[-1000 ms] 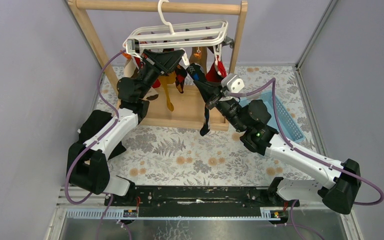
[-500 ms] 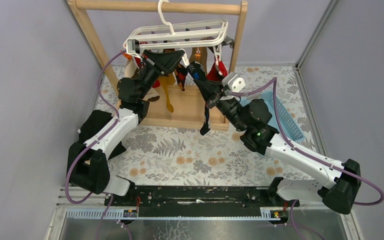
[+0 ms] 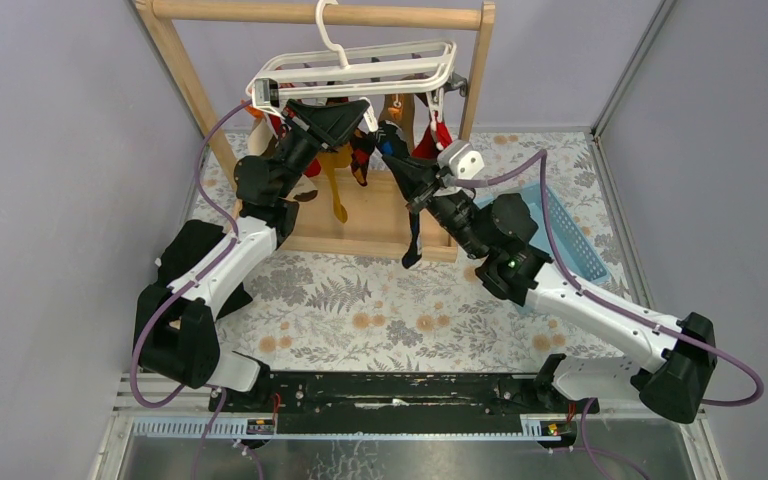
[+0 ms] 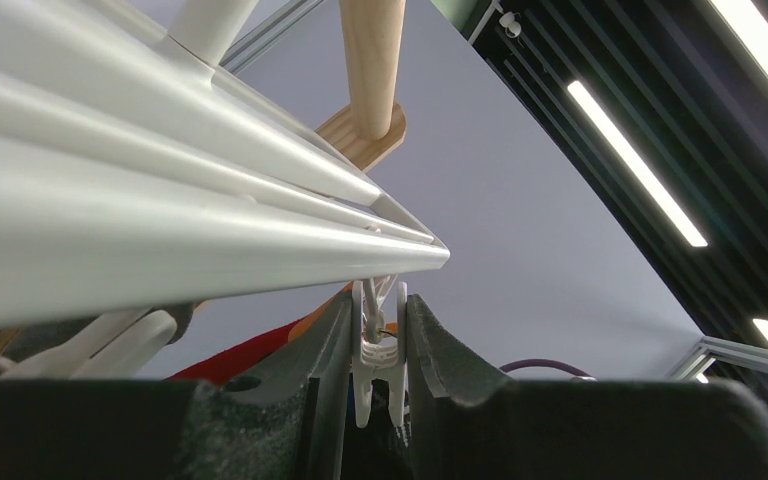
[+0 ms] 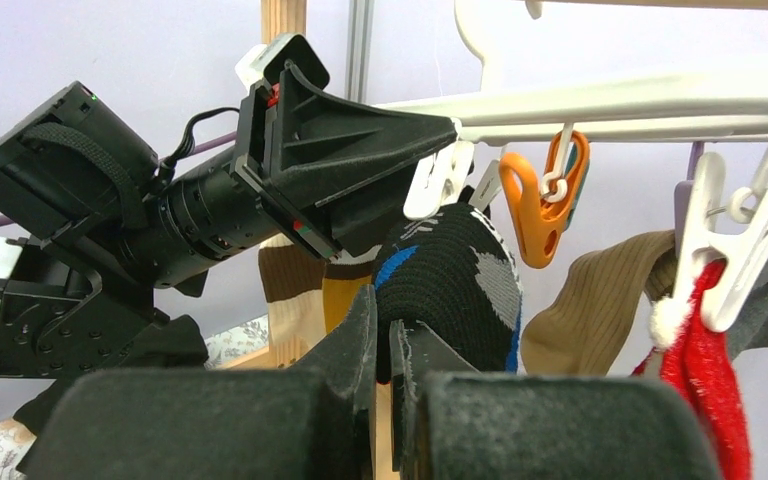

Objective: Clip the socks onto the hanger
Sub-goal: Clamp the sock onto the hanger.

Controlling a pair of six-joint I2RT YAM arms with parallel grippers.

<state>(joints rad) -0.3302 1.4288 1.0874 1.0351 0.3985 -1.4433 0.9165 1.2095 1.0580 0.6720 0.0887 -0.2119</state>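
A desk (image 3: 360,310) covered in a pale cloth printed with grey ferns and orange flowers carries a light wooden rack, whose flat base board (image 3: 375,215) stands at the far middle. A light blue perforated plastic basket (image 3: 575,240) lies just beside it on the right.

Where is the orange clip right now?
In the right wrist view, the orange clip hangs from the white hanger, right of the black sock and left of the white clip holding the red sock.
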